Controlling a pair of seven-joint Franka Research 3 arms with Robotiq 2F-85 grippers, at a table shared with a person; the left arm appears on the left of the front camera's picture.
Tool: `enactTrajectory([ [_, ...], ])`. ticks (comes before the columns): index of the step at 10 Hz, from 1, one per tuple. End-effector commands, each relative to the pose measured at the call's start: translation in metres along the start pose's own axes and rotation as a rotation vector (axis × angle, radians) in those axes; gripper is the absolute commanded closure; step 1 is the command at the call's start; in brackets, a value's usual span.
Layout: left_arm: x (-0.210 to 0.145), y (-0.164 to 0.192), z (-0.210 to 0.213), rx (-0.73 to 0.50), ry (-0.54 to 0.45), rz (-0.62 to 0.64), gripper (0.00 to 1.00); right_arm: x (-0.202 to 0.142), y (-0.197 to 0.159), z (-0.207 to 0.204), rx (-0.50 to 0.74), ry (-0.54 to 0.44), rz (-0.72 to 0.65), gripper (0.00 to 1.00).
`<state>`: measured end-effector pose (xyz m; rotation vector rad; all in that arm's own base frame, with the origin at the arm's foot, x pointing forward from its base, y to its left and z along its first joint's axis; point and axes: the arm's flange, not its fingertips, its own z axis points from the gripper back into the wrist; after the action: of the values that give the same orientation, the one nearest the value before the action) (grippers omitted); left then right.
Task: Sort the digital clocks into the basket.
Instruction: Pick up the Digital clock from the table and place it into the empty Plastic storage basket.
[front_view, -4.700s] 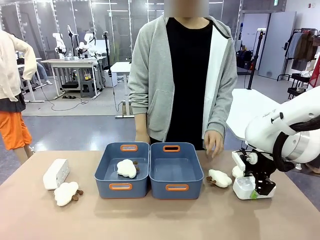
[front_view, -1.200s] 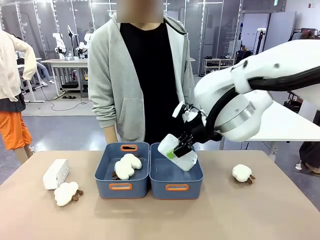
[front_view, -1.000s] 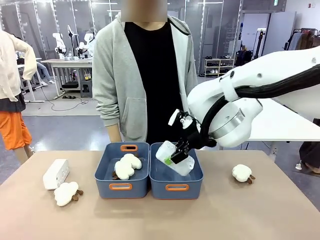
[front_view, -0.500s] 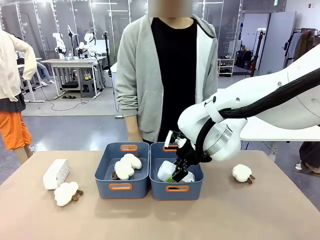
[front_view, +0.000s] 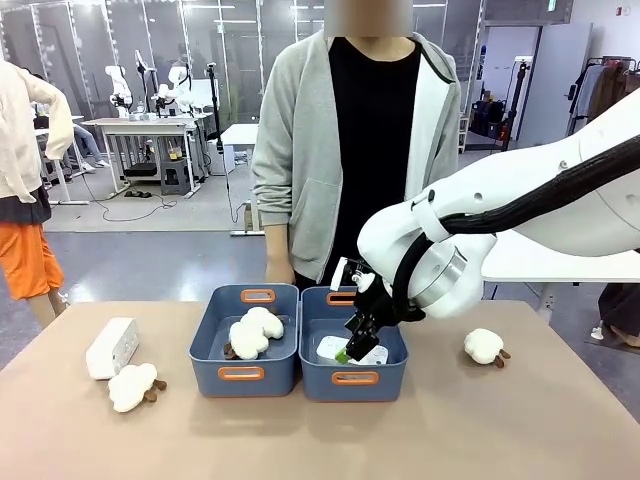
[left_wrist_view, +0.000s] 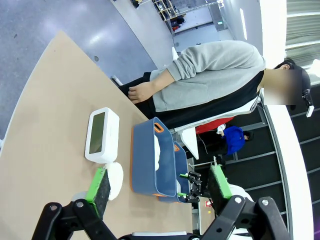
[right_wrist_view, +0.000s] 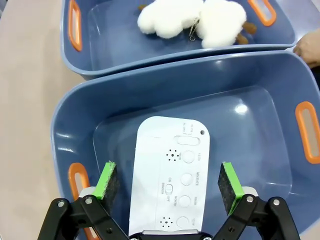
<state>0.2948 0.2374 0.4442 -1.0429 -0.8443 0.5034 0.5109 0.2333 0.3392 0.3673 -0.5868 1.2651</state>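
In the front view the right gripper (front_view: 352, 345) is low inside the right-hand basket (front_view: 355, 392) over a clock (front_view: 328, 349) that now lies flatter and deeper than half a second ago, when it was tilted up. From the left wrist, the left gripper (left_wrist_view: 159, 185) is spread wide and empty, well short of the second clock (left_wrist_view: 100, 135) standing upright on the table (left_wrist_view: 45, 115) – hard, smooth, probably light, best pinched across its narrow width. From the right wrist, both pads (right_wrist_view: 106, 185) stand clear of the clock's long edges – apparently released, button side up on the basket floor.

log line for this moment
right gripper: open, straddling clock in basket | left gripper: open | other clock: on table
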Motion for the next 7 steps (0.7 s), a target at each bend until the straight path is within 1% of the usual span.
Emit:
enactTrajectory([
  [1,0.001,0.000,-0.001,-0.020,-0.004,0.012,0.00,0.004,0.001,0.023,-0.035,-0.074,-0.046,0.00],
  [2,0.001,0.000,-0.001,-0.020,-0.004,0.012,0.00,0.000,0.000,0.000,0.000,0.000,0.000,0.00],
  [7,0.001,0.000,-0.001,-0.020,-0.004,0.012,0.00,0.000,0.000,0.000,0.000,0.000,0.000,0.00],
])
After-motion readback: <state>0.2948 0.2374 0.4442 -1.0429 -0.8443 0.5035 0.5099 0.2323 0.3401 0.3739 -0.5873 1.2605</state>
